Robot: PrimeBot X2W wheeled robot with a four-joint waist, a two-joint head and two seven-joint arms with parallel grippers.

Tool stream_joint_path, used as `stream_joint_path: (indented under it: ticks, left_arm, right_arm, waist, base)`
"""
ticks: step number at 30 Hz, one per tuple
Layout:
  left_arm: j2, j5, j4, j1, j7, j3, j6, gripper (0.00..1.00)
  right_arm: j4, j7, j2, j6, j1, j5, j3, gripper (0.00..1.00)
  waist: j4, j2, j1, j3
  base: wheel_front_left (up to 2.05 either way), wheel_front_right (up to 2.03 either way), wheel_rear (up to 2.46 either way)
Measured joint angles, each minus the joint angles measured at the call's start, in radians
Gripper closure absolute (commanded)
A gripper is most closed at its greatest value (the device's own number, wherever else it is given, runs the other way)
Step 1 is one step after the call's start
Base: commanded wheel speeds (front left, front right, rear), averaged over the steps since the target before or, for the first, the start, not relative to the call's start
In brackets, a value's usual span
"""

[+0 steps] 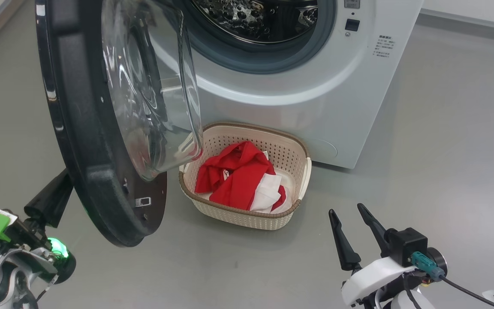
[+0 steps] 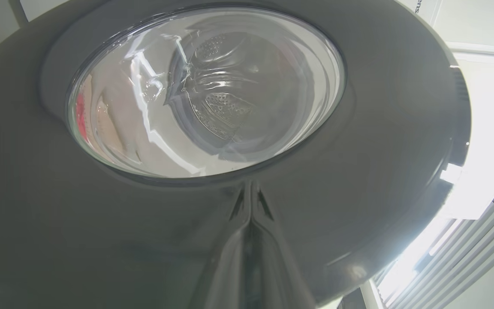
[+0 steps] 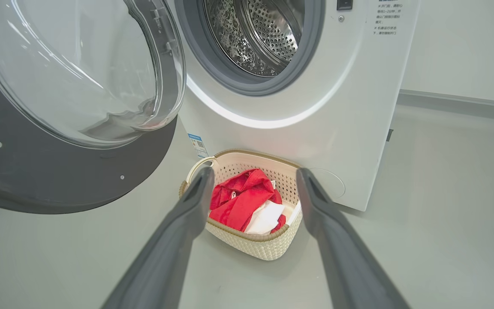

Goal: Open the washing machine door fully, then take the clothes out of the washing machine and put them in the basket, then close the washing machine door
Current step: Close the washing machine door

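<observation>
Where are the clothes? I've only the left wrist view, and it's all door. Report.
Observer: The clothes lie in the basket, on the floor against the washer.
Operator: Check the drum. Tell me if anything is left inside.
Observer: What shows of the drum is bare steel with no fabric, but not all of its inside is in view.
</observation>
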Motion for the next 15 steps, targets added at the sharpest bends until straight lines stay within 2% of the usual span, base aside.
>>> stream_joint_path:
  ticks: [15]
  left_arm:
    - [0.011,-0.006,-0.055,0.004,0.06,-0.031,0.007,1.0]
  right_arm:
    - [0.007,0.0,0.0,-0.007,-0.016,0.0,0.006,0.0]
  waist:
    - [-0.024,0.0,0.0,-0.003]
  base:
    - [0.0,0.0,0.0]
